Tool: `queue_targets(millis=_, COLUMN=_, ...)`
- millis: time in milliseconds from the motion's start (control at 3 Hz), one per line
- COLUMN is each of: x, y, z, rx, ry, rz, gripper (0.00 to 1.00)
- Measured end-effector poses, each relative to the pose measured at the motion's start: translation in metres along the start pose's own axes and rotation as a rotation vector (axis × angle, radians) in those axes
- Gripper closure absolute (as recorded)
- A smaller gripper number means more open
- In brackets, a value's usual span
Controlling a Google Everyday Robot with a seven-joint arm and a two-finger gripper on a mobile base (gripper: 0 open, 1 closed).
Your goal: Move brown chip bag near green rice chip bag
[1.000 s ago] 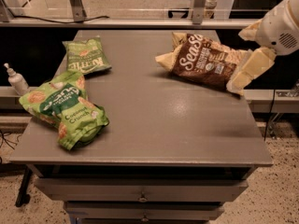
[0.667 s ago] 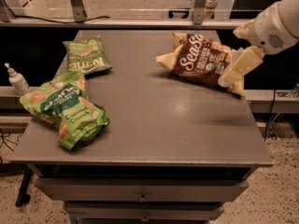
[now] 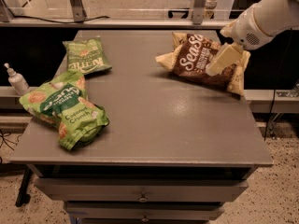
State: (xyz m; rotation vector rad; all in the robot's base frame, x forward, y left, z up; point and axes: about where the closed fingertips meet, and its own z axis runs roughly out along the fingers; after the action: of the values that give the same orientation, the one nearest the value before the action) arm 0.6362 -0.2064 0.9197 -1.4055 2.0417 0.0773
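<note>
Over the brown chip bag (image 3: 190, 59) hangs the pincer (image 3: 217, 66), not clenched.

A smooth white arm (image 3: 273, 10), seemingly with a dotted vent patch (image 3: 252, 38), ends in a cream gripper (image 3: 216, 66) at upper right.

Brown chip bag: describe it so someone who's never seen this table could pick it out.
At the far right corner of the grey table, the robot's hand is over the brown chip bag. It's the only dark brown bag, with white script lettering; the green rice chip bag and small olive-green bag lie left.
</note>
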Motion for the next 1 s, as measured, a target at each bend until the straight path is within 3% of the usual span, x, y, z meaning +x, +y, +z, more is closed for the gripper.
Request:
queue_targets(millis=667, x=0.007, y=-0.008, z=0.035, rx=-0.026, ry=0.046, rz=0.043, gripper=0.65)
queue_targets(millis=1000, x=0.000, y=-0.008, z=0.034, rx=-0.035, ry=0.051, rz=0.046, gripper=0.88)
